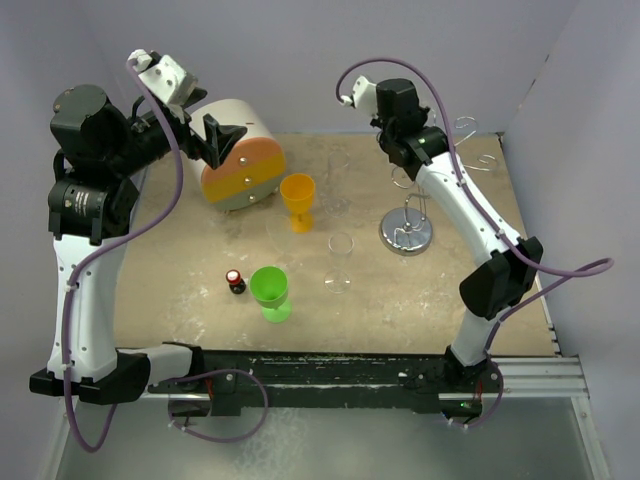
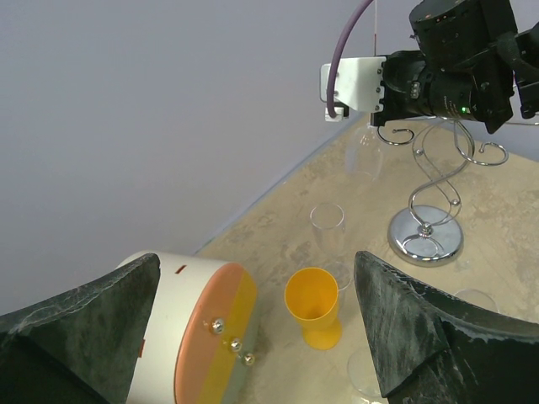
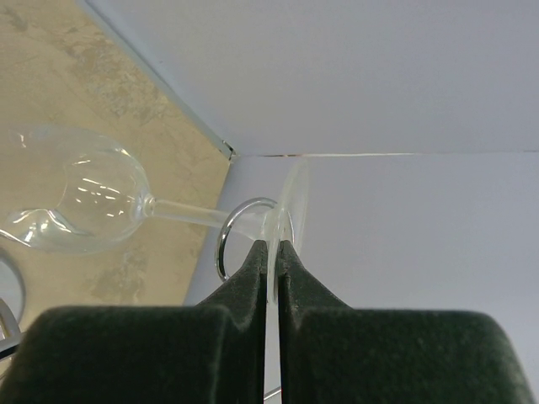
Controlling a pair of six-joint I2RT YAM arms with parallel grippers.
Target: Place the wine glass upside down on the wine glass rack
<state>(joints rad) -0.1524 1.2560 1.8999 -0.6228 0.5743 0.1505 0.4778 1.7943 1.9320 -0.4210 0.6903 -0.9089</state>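
Note:
My right gripper [image 3: 272, 246] is shut on the flat foot of a clear wine glass [image 3: 88, 198]. The glass's stem passes through a chrome wire loop [image 3: 221, 244] of the wine glass rack, and its bowl lies beyond the loop. From above, the right gripper [image 1: 415, 150] is up among the curly arms of the rack, whose round chrome base [image 1: 407, 233] stands at the back right. In the left wrist view the glass's bowl [image 2: 366, 156] hangs faintly beneath the right wrist, beside the rack [image 2: 425, 236]. My left gripper [image 1: 215, 140] is raised at the back left, open and empty.
A white and orange drawer box [image 1: 240, 155] lies beneath the left gripper. An orange goblet [image 1: 298, 200], a green goblet [image 1: 270, 292] and a small red-capped bottle [image 1: 235, 281] stand mid-table. A clear glass [image 1: 341, 250] stands left of the rack base. Grey walls enclose the back and right.

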